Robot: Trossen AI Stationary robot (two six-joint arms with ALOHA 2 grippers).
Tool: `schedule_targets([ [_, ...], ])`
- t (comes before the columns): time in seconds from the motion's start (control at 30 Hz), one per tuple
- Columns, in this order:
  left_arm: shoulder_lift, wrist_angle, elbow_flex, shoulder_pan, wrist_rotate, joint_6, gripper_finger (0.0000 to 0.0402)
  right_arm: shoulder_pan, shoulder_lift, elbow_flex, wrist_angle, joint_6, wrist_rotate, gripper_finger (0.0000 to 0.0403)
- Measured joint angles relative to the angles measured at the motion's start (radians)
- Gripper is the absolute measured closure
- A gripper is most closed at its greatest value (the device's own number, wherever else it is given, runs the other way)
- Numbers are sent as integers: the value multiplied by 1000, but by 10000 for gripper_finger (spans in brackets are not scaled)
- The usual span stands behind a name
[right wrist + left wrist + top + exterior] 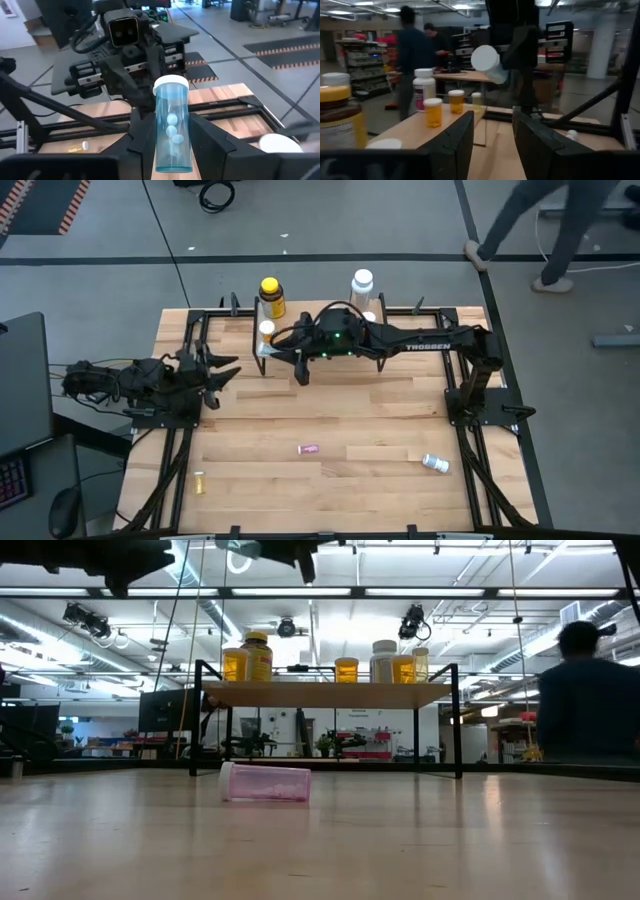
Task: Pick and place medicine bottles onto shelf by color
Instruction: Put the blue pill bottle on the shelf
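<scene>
My right gripper (172,137) is shut on a clear teal vial (172,120) with a white cap and white pills inside. It holds the vial in the air beside the shelf (325,695); the high view shows this gripper (285,350) by the shelf's left end. A big yellow bottle (335,120), a white bottle (423,89) and orange vials (433,112) stand upright on the plank. My left gripper (492,142) is open and empty at the table's left (228,370), facing the shelf. A pink vial (265,783) lies on its side on the table. My right gripper pinches the teal vial's clear body (172,155) between its two fingers, which lie along the vial. The white cap end (171,84) sticks out past the fingertips, toward the left arm. The vial is lifted clear of table and shelf.
On the near part of the table lie the pink vial (308,449), a small yellow vial (199,482) and a white-capped vial (435,464). Black frame rails run along the table's sides. A person (590,690) stands beyond the table at the right, others farther off.
</scene>
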Motion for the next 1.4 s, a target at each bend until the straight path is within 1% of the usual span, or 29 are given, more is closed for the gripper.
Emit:
schedule_targets([
  [0.13,41,39,0,0,6,1,260,28,0,0,45,-35,0,282],
  [0.3,119,221,0,0,12,1,260,52,0,0,80,-81,0,282],
  [0.5,221,368,1,0,116,-18,260,70,1,0,88,-80,0,282],
  [0.67,292,442,1,0,120,-18,260,79,1,0,82,-80,5,282],
  [0.9,328,502,1,0,119,-18,260,82,2,0,58,-80,5,282],
  [1.4,328,501,1,0,119,-18,260,85,2,0,46,-72,5,282],
])
